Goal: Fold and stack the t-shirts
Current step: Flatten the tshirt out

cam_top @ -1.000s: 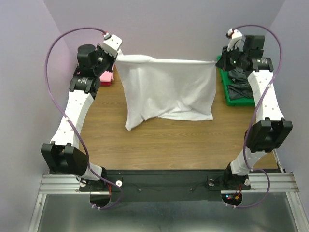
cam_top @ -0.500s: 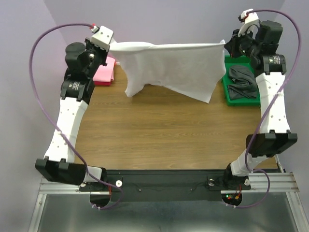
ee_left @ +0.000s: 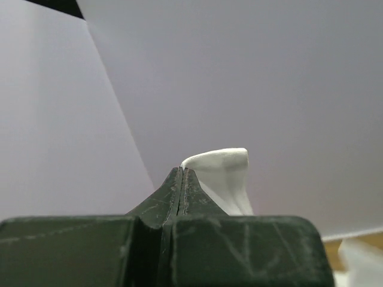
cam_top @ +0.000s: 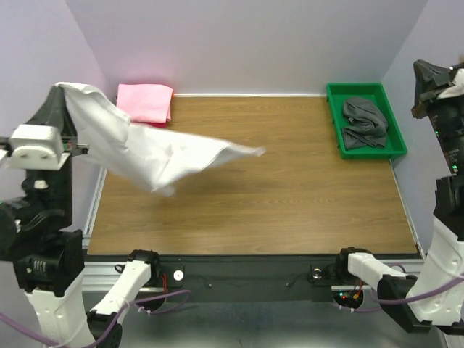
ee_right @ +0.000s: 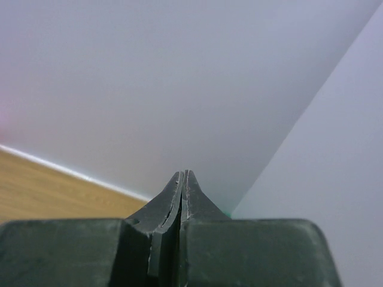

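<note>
At left edge: left claw (ee_left: 182, 171) clenched on white shirt (cam_top: 152, 152), which hangs airborne.
Right edge: right claw (ee_right: 184, 174) clenched.
Far corners: pink shirt (cam_top: 145, 103), tray (cam_top: 355, 86).

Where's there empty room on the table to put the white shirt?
The table has bare wood free from the middle to the near edge, and along the far wall between the pink t-shirt and the green tray. Crowded: the far corners, pink t-shirt left, tray holding the dark grey t-shirt right.
</note>
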`<action>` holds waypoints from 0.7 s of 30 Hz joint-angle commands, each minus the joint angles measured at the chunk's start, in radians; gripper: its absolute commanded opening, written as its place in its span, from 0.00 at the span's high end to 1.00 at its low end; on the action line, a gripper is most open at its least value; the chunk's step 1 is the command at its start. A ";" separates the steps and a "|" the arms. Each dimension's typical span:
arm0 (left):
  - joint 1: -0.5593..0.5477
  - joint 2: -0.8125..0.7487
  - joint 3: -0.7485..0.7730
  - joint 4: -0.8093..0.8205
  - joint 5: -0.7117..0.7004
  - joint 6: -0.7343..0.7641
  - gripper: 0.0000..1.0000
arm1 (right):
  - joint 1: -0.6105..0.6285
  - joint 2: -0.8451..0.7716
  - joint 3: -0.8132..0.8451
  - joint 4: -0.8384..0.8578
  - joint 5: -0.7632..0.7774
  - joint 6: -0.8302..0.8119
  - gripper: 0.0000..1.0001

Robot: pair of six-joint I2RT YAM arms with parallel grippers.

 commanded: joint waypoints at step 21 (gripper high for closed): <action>-0.125 0.338 0.140 -0.093 0.239 -0.178 1.00 | -0.002 0.234 -0.517 -0.053 -0.654 0.119 0.31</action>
